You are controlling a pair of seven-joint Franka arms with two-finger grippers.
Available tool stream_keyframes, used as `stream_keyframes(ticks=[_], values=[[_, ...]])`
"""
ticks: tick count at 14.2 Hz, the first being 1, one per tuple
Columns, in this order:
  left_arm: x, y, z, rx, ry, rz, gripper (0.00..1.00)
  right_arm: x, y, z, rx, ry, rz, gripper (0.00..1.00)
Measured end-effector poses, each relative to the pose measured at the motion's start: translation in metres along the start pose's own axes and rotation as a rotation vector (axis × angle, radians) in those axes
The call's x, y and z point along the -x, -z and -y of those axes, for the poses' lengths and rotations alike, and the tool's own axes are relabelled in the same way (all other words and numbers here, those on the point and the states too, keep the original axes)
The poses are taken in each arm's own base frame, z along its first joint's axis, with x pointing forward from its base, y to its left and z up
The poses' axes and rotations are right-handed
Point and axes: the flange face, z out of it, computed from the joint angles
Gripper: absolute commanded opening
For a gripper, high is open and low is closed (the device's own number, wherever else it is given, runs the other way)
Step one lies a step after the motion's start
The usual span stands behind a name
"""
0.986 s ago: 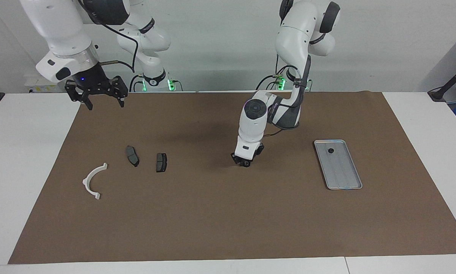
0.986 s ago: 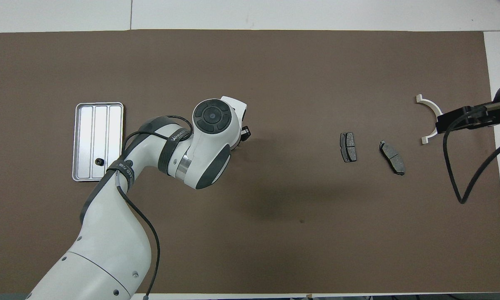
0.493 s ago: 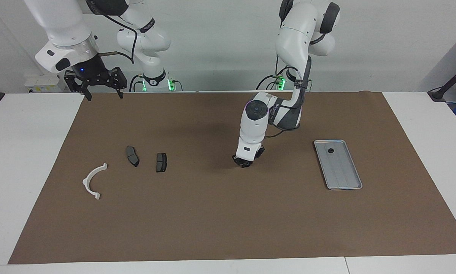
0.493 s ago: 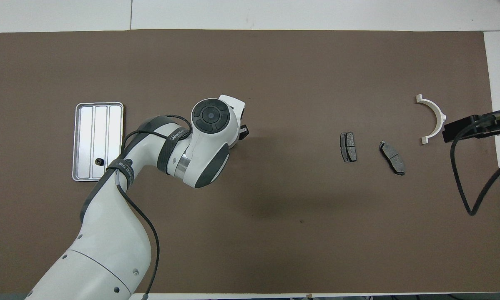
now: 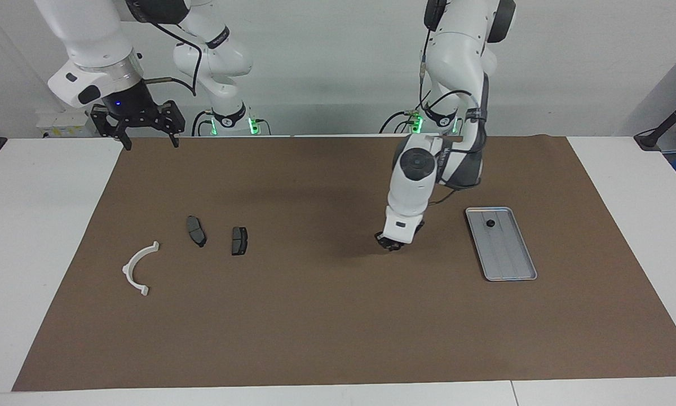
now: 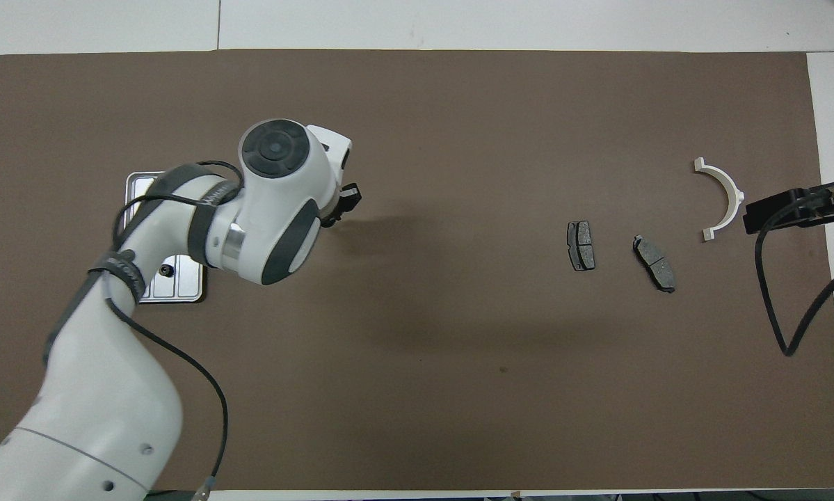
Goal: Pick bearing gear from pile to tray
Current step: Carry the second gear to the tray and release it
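Now my left gripper (image 5: 393,245) has swung closer to the tray (image 5: 512,265), fingers nearly shut, load unclear. One gear (image 5: 490,223) sits in it. Right gripper (image 5: 144,138) waits, spread wide.

Plain pale wall (image 5: 326,67), white table (image 5: 33,225) w/ brown mat (image 5: 338,327), even light.

In the overhead view the left arm (image 6: 270,202) covers most of the tray (image 6: 180,285); beside the tray, whatever sits between the left gripper (image 5: 390,245) fingertips is too small to tell, as is the black piece (image 5: 490,223) on the tray
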Motion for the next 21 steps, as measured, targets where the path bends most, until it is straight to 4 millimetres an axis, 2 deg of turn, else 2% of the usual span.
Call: stream_keyframes(ticks=[2, 4, 5, 7, 11, 16, 19, 20, 21], values=[[-0.044, 0.028, 0.08, -0.003, -0.084, 0.019, 0.22, 0.0, 0.0, 0.0, 0.0, -0.02, 0.0, 1.0], [-0.074, 0.029, 0.15, 0.001, -0.164, 0.031, 0.22, 0.0, 0.0, 0.0, 0.0, -0.025, 0.0, 1.0], [-0.083, 0.023, 0.175, 0.002, -0.2, 0.04, 0.22, 0.0, 0.0, 0.001, -0.001, -0.025, 0.0, 1.0], [-0.094, 0.007, 0.207, 0.009, -0.242, 0.029, 0.22, 0.0, 0.0, 0.002, -0.006, -0.024, -0.002, 1.0], [-0.099, -0.033, 0.238, 0.019, -0.255, -0.02, 0.23, 0.0, 0.0, 0.004, -0.024, -0.023, -0.003, 1.0], [-0.097, -0.053, 0.242, 0.019, -0.262, -0.021, 0.23, 0.0, 0.0, 0.004, -0.025, -0.023, -0.003, 1.0], [-0.092, -0.063, 0.242, 0.02, -0.263, -0.022, 0.28, 0.0, 0.0, 0.004, -0.025, -0.023, -0.003, 1.0], [-0.09, -0.067, 0.243, 0.02, -0.263, -0.021, 0.31, 0.0, 0.0, 0.004, -0.025, -0.023, -0.004, 1.0], [-0.089, -0.068, 0.243, 0.02, -0.264, -0.023, 0.44, 0.0, 0.0, 0.005, -0.025, -0.023, -0.004, 1.0]])
